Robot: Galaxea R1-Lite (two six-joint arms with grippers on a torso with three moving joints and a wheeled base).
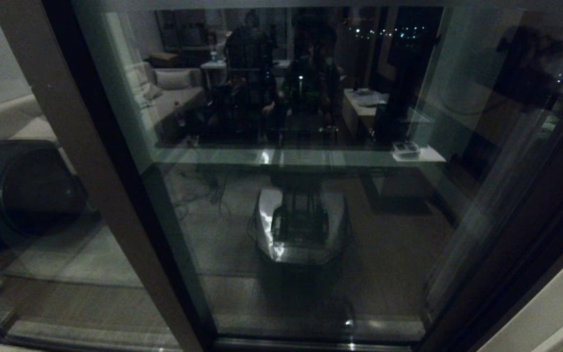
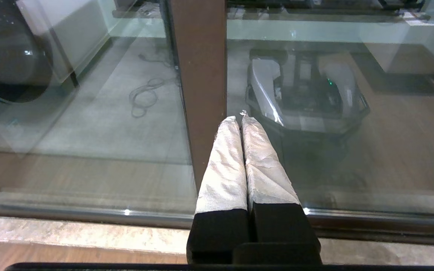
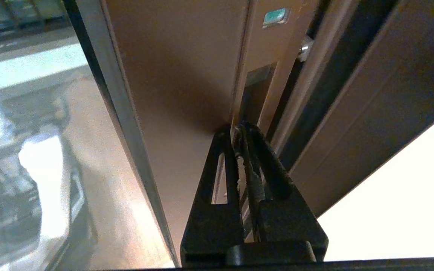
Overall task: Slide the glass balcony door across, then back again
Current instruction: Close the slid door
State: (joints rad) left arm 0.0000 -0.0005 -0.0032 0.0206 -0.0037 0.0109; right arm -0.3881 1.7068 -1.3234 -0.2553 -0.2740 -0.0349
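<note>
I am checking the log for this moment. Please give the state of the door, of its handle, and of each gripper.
glass balcony door: drawn across in front of the robot, its glass reflecting the room.
slot handle: empty, nothing inside it.
right gripper: shut, tips at the slot handle's near end.
left gripper: shut, holding nothing, beside a brown frame post.

I am working inside a home, an apartment living room at night, facing the glass balcony door (image 1: 286, 195) whose dark brown metal frame (image 2: 200, 75) runs from floor upward. Reflected in the pane I see a pale sofa with cushions (image 1: 166, 90), tables with clutter (image 1: 367, 100) and a wood-look floor (image 2: 401, 128), and distant city lights (image 1: 384, 32) show at the top of the glass. A stone threshold strip (image 2: 89, 235) lies along the door's bottom track, and a loose cable (image 2: 145, 92) shows on the floor seen through the glass.
</note>
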